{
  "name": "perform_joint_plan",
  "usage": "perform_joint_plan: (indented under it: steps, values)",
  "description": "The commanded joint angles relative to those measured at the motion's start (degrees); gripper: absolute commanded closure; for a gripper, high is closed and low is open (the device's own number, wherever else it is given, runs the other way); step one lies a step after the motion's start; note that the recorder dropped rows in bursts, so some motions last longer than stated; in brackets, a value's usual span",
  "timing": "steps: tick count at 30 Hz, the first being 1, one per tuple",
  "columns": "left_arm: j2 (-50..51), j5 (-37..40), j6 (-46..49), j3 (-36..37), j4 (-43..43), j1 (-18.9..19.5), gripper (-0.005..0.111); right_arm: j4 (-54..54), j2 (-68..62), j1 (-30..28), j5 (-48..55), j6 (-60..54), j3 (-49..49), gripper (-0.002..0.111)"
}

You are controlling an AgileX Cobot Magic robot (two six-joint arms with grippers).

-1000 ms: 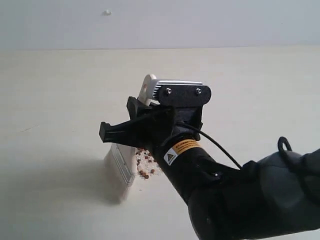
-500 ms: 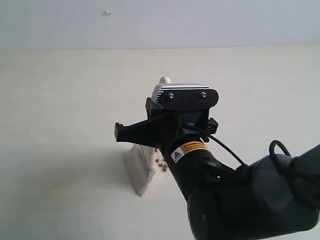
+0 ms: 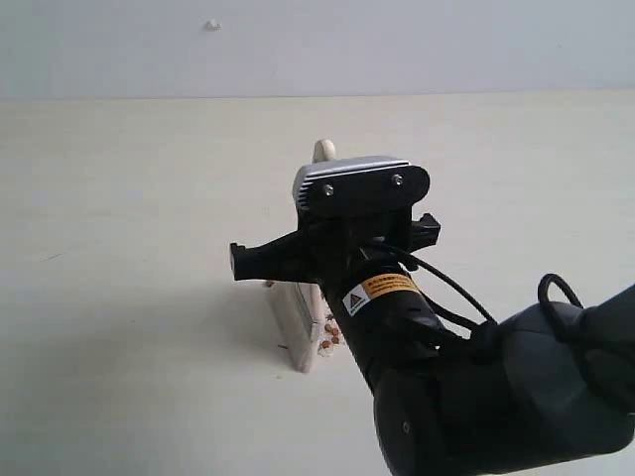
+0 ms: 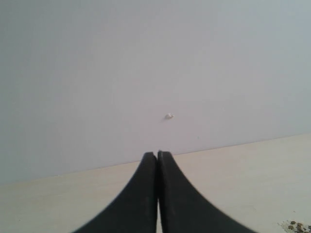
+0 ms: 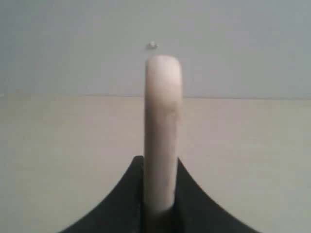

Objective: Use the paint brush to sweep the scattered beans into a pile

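Item: paint brush (image 3: 298, 325), upright, its handle pinched in your right hand (image 5: 160, 194), bristles down near the middle of the counter (image 3: 119, 218). Beans (image 3: 330, 337): a small cluster touching the bristles; your arm hides the rest. Left hand (image 4: 157, 194): pressed together, empty. Sweep probably well advanced; check for stragglers.

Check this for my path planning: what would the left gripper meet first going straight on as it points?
Nothing near: the shut left gripper points over the table toward the wall, probably its first contact, though depth is unclear. The beans lie off that line.
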State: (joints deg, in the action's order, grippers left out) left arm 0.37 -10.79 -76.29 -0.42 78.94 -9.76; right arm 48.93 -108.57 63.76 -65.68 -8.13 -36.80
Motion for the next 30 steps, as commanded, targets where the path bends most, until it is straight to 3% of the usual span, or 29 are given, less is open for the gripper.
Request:
perform_joint_plan:
  steps: [1,6,9,13,18,21,24,26,30]
  values:
    - [-0.4,0.0,0.1,-0.1,0.1,0.1,0.107,-3.5,2.8,-0.3,-1.3,4.2,-0.2,0.108]
    - [-0.4,0.0,0.1,-0.1,0.1,0.1,0.107,-3.3,6.4,-0.7,-2.2,3.1,-0.2,0.108]
    - [-0.4,0.0,0.1,-0.1,0.1,0.1,0.107,-3.4,7.5,-4.2,-1.4,3.6,-0.3,0.108]
    - [-0.4,0.0,0.1,-0.1,0.1,0.1,0.107,-4.0,7.5,-9.2,3.0,12.6,-1.7,0.108]
    - [-0.4,0.0,0.1,-0.1,0.1,0.1,0.107,-6.9,6.6,-10.5,9.5,14.3,-8.3,0.108]
    - [-0.4,0.0,0.1,-0.1,0.1,0.1,0.107,-3.4,1.9,-10.5,15.2,13.6,-14.7,0.108]
    - [-0.4,0.0,0.1,-0.1,0.1,0.1,0.107,4.2,-2.2,-10.4,13.8,13.5,-16.4,0.108]
    - [-0.4,0.0,0.1,-0.1,0.1,0.1,0.107,11.3,-4.9,-7.7,6.7,8.8,-16.4,0.108]
    - [-0.4,0.0,0.1,-0.1,0.1,0.1,0.107,13.8,-7.8,-4.0,-1.4,6.1,-16.4,0.108]
